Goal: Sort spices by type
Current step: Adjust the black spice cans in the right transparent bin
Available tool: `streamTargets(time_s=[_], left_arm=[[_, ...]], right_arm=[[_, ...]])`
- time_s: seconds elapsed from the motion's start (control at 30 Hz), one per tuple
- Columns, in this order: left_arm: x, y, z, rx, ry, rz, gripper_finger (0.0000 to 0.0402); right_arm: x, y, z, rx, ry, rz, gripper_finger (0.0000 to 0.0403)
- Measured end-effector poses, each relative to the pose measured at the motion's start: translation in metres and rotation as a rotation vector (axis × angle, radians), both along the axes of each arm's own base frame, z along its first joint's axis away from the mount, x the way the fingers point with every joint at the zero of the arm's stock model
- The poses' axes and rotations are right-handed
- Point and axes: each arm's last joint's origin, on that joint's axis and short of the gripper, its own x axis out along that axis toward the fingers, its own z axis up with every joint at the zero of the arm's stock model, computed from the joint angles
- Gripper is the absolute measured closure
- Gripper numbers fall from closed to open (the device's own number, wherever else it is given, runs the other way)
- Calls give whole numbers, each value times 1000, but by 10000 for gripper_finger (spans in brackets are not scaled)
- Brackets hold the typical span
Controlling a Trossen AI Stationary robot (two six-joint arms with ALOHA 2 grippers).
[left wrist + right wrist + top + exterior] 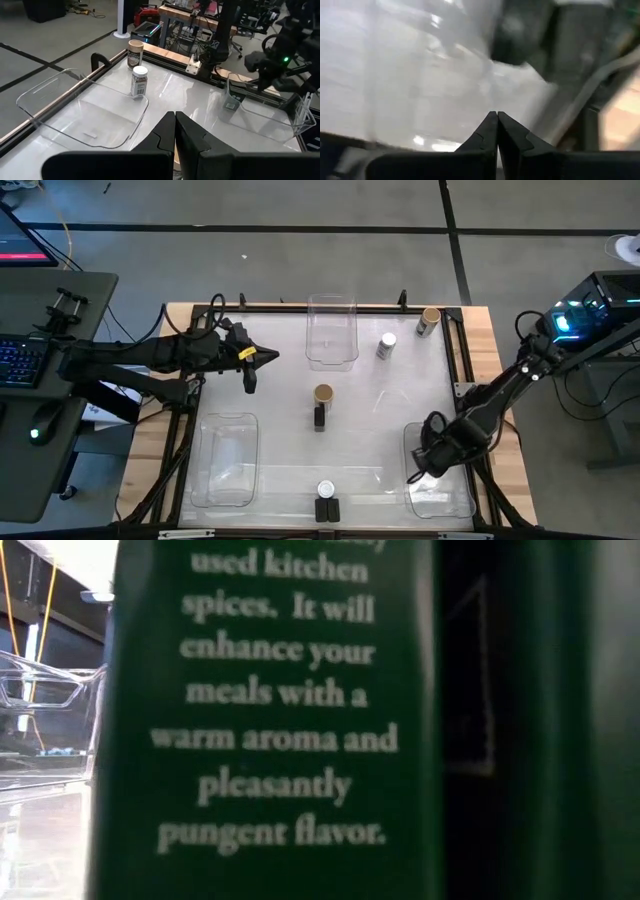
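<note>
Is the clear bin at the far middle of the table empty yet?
Empty. The clear bin holds nothing in the high view; the white-lidded jar stands outside it.

Three clear bins (332,330) (224,460) (440,485) sit on the table (270,395); a keyboard (20,360) lies beside it.

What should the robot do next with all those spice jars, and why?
Probably open the left gripper's fingers and reach toward the tan-lidded jar mid-table. Both grippers are shut and empty, the right gripper is over a bin, and the bins look empty.
</note>
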Motion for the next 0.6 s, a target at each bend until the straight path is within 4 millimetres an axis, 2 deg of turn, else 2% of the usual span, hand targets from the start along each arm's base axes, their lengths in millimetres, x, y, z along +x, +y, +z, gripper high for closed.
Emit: streamTargets(time_s=[0.2, 0.6], left_arm=[[0, 0, 0, 14, 9, -2, 402], [0, 0, 0, 18, 10, -3, 401]], right_arm=[[-9, -5, -5, 35, 144, 74, 403], [-17, -11, -28, 16, 214, 81, 403]])
